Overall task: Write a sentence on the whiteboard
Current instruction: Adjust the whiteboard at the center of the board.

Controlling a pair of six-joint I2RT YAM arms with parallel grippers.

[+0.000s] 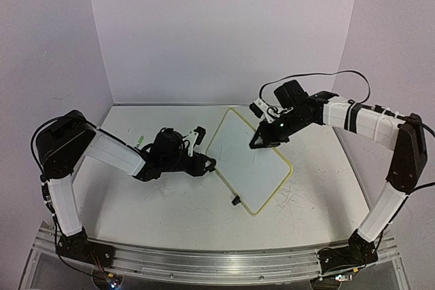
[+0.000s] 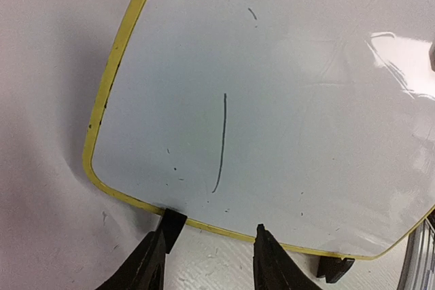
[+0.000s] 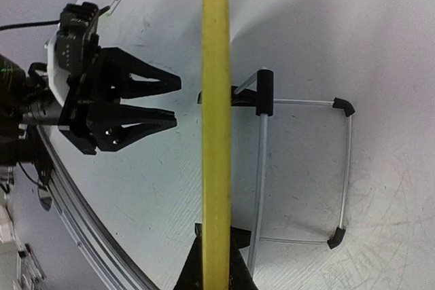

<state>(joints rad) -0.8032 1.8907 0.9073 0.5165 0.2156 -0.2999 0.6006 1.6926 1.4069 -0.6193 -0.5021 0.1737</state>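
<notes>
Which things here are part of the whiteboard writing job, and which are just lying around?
Job:
- board on its wire stand
- one dark stroke on it
- right claw, clamped on the rim
- left claw, open beside the opposite edge

Lying about:
- green pen behind the left arm, possibly the writing tool
- grey scuffs on the table

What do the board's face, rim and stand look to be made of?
Board face: glossy white, mirrors the lights; likely coated steel or melamine. Rim: matte pale yellow, evenly coloured; probably plastic. Stand: thin silvery rods, seemingly metal wire, with black caps, perhaps rubber or plastic.
</notes>
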